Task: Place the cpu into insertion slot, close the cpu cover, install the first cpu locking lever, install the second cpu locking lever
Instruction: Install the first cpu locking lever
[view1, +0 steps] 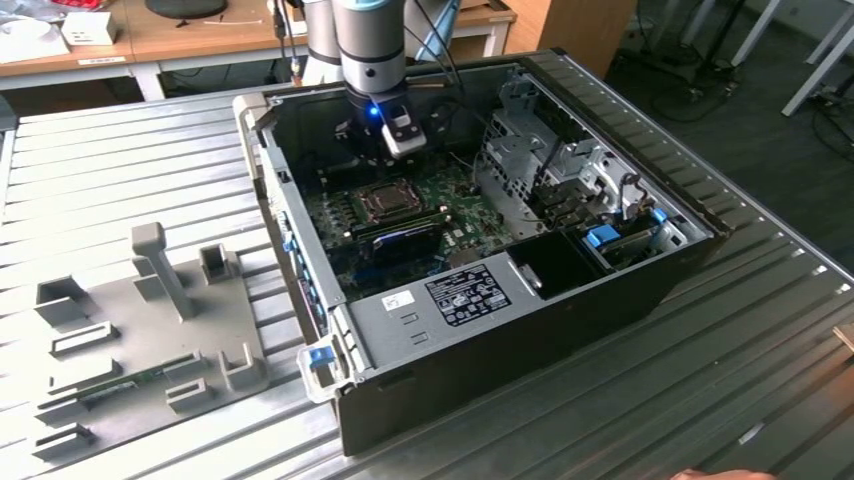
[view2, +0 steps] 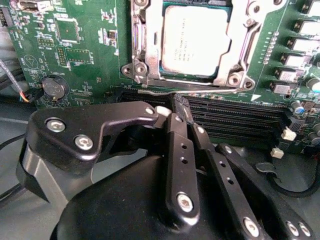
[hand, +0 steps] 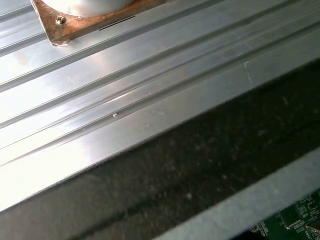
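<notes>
Gripper (view2: 181, 107) pinched closed, nothing visible between the tips. Tips sit just beside the lever (view2: 200, 91), which runs crosswise along the slot (view2: 135, 69) edge. Cpu (view2: 195, 42) is seated under the cover (view2: 243, 45), just past the tips, on the arm's near side in the exterior view.

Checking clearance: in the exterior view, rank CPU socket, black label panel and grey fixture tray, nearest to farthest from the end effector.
1. Insertion slot, beside the end effector, inside the case.
2. Black label panel, case's opposite end.
3. Grey fixture tray, outside, exterior view's left.
</notes>
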